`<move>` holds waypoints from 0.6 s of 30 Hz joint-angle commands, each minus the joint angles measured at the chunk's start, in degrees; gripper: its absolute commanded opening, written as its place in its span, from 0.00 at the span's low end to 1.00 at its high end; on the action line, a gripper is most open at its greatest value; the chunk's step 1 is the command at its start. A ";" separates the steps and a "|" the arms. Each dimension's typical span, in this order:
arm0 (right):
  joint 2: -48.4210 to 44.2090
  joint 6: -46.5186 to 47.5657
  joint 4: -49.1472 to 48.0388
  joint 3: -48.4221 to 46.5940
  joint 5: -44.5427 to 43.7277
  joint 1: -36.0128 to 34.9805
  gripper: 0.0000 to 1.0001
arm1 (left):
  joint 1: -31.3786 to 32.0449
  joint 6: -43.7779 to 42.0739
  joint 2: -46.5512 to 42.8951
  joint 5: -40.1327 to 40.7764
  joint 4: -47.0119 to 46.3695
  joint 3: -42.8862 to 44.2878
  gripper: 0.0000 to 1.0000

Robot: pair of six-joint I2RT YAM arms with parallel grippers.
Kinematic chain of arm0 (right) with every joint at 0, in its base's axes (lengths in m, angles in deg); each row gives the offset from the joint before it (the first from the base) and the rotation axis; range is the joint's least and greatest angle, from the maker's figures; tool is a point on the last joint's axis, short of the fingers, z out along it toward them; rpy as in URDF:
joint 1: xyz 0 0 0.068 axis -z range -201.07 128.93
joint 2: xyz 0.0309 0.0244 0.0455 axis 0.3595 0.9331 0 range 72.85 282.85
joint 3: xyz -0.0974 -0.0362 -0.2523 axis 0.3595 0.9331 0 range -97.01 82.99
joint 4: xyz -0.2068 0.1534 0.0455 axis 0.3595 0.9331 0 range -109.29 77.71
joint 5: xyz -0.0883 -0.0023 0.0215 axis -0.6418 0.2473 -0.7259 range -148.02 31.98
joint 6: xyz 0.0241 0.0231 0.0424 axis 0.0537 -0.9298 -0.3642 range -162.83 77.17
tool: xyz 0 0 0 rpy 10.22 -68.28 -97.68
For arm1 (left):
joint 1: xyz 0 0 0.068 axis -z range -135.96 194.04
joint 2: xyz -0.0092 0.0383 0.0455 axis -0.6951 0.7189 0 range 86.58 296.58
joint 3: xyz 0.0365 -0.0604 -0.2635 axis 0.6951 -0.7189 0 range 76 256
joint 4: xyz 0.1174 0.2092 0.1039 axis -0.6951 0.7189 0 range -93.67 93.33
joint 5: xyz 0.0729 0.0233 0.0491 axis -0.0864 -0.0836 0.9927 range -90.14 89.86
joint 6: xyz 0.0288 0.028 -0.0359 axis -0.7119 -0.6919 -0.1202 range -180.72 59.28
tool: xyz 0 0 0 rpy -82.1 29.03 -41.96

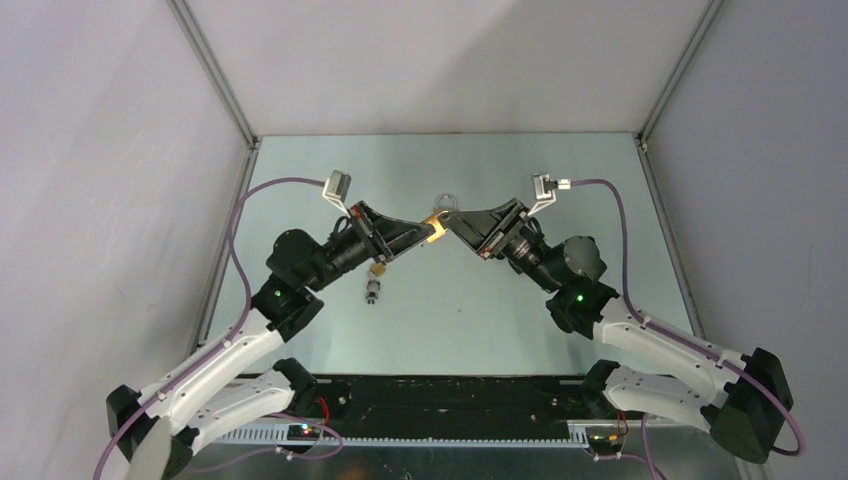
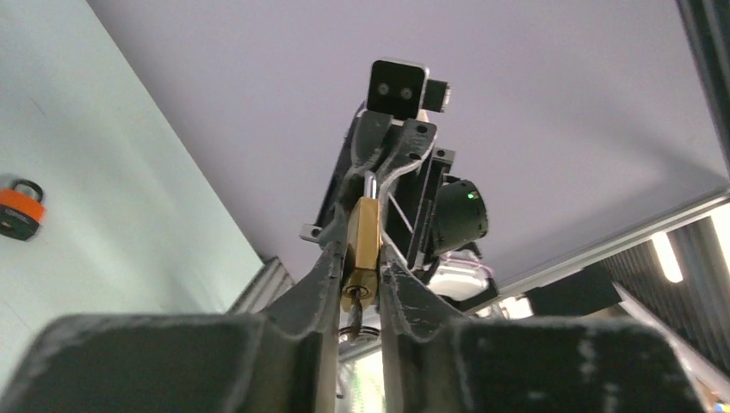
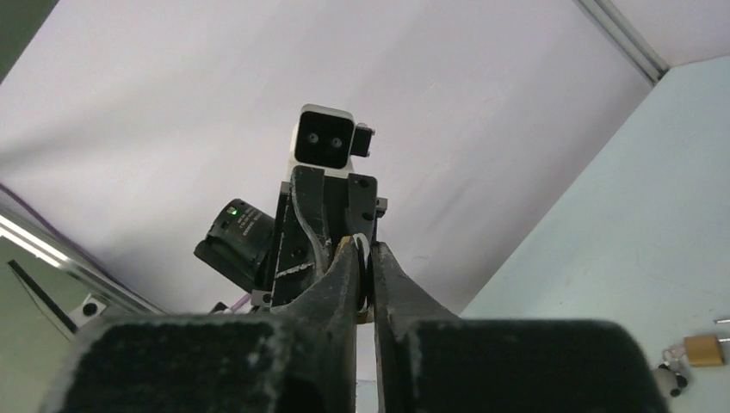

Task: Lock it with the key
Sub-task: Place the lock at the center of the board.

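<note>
From above, the two arms meet over the middle of the bench (image 1: 560,180). The left fingers (image 1: 415,236) and the right fingers (image 1: 470,225) come tip to tip, with a brass padlock (image 1: 436,229) between them, up off the bench. Its metal loop (image 1: 446,203) points to the right fingers. A small padlock (image 1: 377,270) lies on the bench just under the left arm, with a small grey trinket beside it.

From the left wrist, the left fingers (image 2: 334,262) are squeezed narrow on the two sides of the brass padlock (image 2: 362,234). The metal loop (image 2: 370,183) sticks out from the lock into the right fingers (image 2: 405,151) across from it. A ring (image 2: 362,332) hangs under the lock. I cannot tell if a key is in it. An orange padlock (image 2: 19,207) lies on the bench at the far left.

From the right wrist, the right fingers (image 3: 347,271) are pressed almost together on the metal loop (image 3: 362,247). The lock body is mostly hidden behind them. The small padlock (image 3: 704,348) lies on the bench in the low right corner.
</note>
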 commanded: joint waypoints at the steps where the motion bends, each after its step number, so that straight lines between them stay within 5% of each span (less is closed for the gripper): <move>1: 0.04 0.22 -3.91 -2.43 0.94 0.02 0.02 | 0.11 -2.06 -0.87 -1.88 -4.48 0.98 0.41; 3: -0.80 0.52 -2.63 -2.45 0.63 0.46 0.00 | 0.16 -3.71 -1.32 -2.75 -4.42 0.75 0.65; 7: -3.20 1.54 -1.11 -2.43 1.09 1.85 0.00 | -0.05 -9.12 -2.57 -4.86 -2.50 0.48 0.81; 14: -5.31 1.49 -1.54 -2.45 6.27 4.43 0.00 | -0.16 -20.21 -3.23 -9.80 3.09 1.93 0.84; 18: -4.98 0.71 -1.52 -2.45 7.23 4.57 0.00 | -0.09 -28.81 -3.12 -13.34 6.71 3.87 0.70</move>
